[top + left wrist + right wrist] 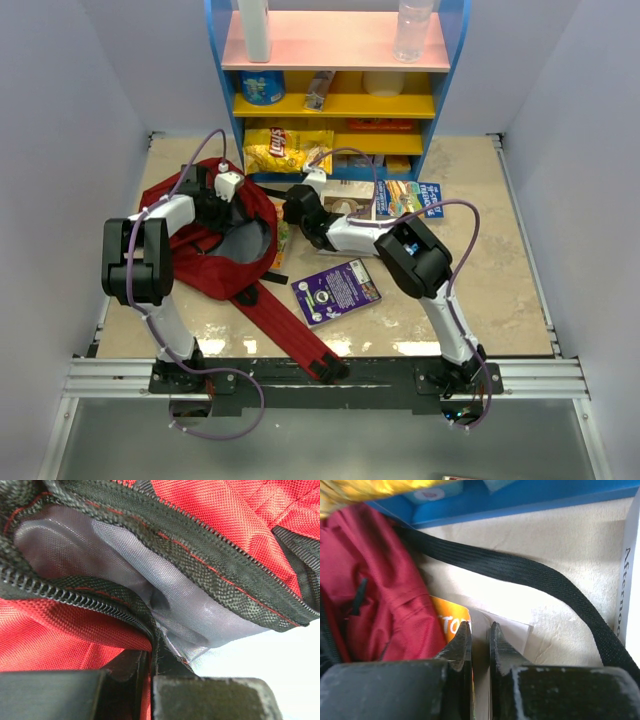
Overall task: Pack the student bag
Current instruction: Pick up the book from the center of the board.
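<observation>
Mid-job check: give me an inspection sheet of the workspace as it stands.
Surface: beige table, glare near the front edge.
Job's things: student bag lies open, grey lining showing; purple book and blue book lie outside it.
Clutter: nothing seen.
Grippers: left gripper shut on the bag's zipper edge; right gripper shut on an orange booklet beside the bag.
Cables: purple cables loop along both arms.
Surroundings: shelf unit behind, chips bag on it.

Shelf unit (340,52) stands at 12 o'clock on the table (500,250). On its top board are a white bottle (256,28) at 11 o'clock and a clear bottle (412,28) at 1 o'clock. A blue tub (264,87) sits one level below. A yellow chip bag (283,152) sits lower still.
</observation>
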Motion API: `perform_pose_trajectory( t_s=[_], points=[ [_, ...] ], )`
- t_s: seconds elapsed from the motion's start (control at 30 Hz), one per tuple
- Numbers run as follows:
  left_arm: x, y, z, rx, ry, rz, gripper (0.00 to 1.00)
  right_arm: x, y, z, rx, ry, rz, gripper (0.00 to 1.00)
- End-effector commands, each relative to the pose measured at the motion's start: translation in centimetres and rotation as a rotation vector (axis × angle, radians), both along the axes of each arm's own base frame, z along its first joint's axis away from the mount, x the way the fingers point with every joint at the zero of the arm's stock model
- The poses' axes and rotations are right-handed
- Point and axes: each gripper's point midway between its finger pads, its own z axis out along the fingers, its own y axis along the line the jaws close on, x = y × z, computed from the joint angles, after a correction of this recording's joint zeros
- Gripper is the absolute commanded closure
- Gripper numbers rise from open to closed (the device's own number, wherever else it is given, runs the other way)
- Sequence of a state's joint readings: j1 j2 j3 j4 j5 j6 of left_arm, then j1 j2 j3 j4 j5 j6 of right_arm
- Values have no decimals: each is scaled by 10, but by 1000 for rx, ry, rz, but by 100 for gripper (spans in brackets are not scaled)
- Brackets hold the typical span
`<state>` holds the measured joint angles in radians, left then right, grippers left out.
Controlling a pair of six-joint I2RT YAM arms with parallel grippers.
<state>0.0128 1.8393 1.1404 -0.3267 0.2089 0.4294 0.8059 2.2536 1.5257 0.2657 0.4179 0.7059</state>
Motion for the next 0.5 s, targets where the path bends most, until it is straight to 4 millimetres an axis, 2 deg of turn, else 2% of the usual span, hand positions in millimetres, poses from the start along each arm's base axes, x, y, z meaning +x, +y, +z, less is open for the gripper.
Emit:
perform_pose_trajectory(
  t_s=[0.0,0.03,0.1,0.13,0.17,0.23,0.27,0.33,0.37,0.4,0.47],
  points=[
    [-28,-7,-28,-26,113,-17,100,-6,8,49,53,-79,28,100],
    [-26,-7,-22,-25,99,-18,100,-5,7,68,68,-109,26,100],
    [-28,-7,-15,-25,101,-20,100,-4,5,90,64,-152,31,100],
    [-23,-6,-3,-30,73,-19,100,-4,1,120,86,-195,24,100],
    [-26,-5,4,-34,82,-16,100,-4,-2,135,89,-219,17,100],
    [-18,-1,30,-52,42,-8,100,-9,-9,161,91,-257,21,100],
    [-22,1,37,-58,52,-7,100,-13,-15,189,113,-291,15,100],
    [-17,11,67,-70,-7,7,100,-19,-25,209,117,-317,8,100],
    [-22,15,74,-71,-2,7,100,-26,-32,236,147,-349,7,100],
    [-20,18,90,-69,-37,11,100,-30,-36,241,147,-354,6,100],
    [-28,24,99,-54,-31,15,100,-38,-45,262,166,-375,1,100]
  ],
)
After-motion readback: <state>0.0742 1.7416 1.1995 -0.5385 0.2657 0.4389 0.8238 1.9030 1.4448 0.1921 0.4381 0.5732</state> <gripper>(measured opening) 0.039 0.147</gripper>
